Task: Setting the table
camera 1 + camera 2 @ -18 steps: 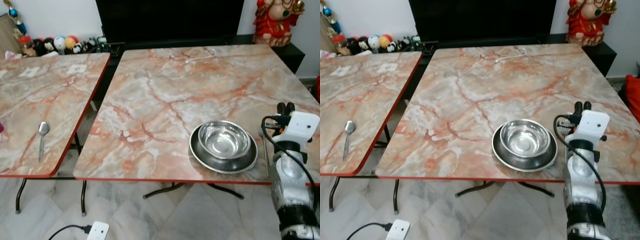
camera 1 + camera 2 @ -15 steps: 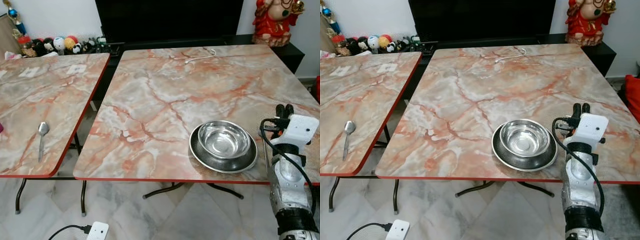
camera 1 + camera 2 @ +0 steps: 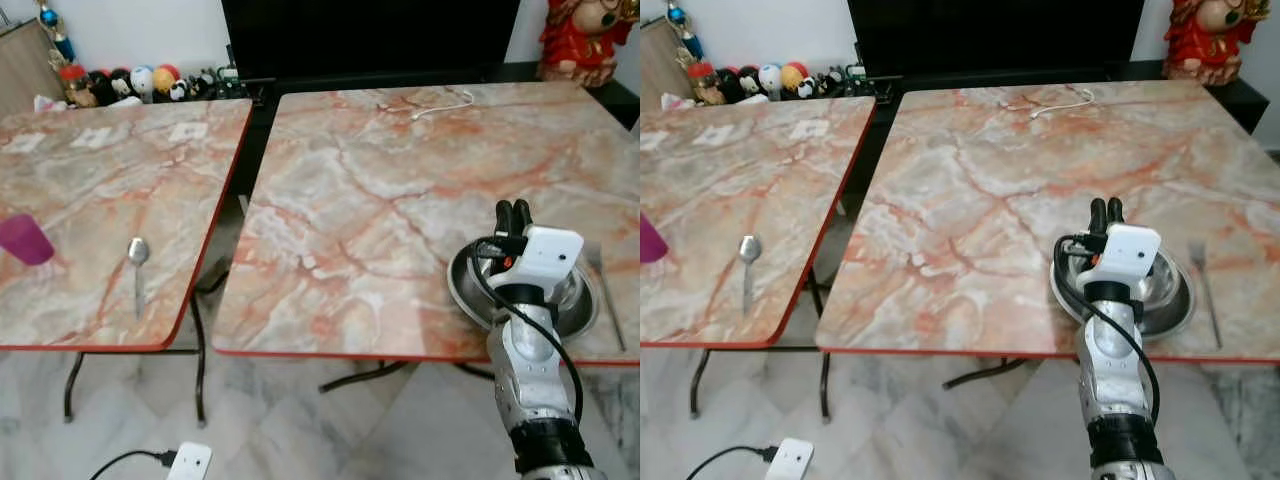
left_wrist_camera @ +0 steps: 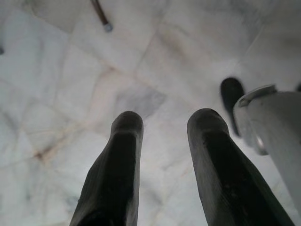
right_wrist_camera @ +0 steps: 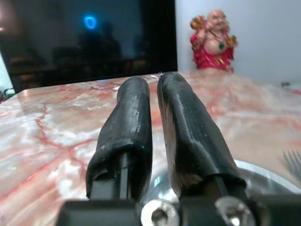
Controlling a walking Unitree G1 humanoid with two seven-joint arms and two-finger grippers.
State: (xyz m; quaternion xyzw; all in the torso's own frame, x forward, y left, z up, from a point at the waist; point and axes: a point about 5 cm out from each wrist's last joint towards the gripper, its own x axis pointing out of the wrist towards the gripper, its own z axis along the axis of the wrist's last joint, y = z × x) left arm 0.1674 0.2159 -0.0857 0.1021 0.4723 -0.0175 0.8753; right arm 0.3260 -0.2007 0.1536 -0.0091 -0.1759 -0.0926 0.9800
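A: Where is the right gripper (image 3: 1103, 210) seen?

B: Raised over the steel bowl (image 3: 1162, 285), fingers pressed together with nothing between them. The bowl is nested in a plate (image 3: 1175, 315) close to the table's (image 3: 980, 190) near red edge.

A: And beside it?

B: A fork (image 3: 1206, 285) is laid just right of the plate. Far left, a spoon (image 3: 747, 265) and purple cup (image 3: 25, 240) are set on the second table (image 3: 710, 190). Bare marble is spread beyond the fingertips.

A: The left gripper (image 4: 162, 125)?

B: Hung over the floor (image 4: 70, 70), fingers parted.

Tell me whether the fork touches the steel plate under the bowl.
Apart. In the right eye view, the fork lies on the table beside the steel plate, with a strip of marble showing between them.
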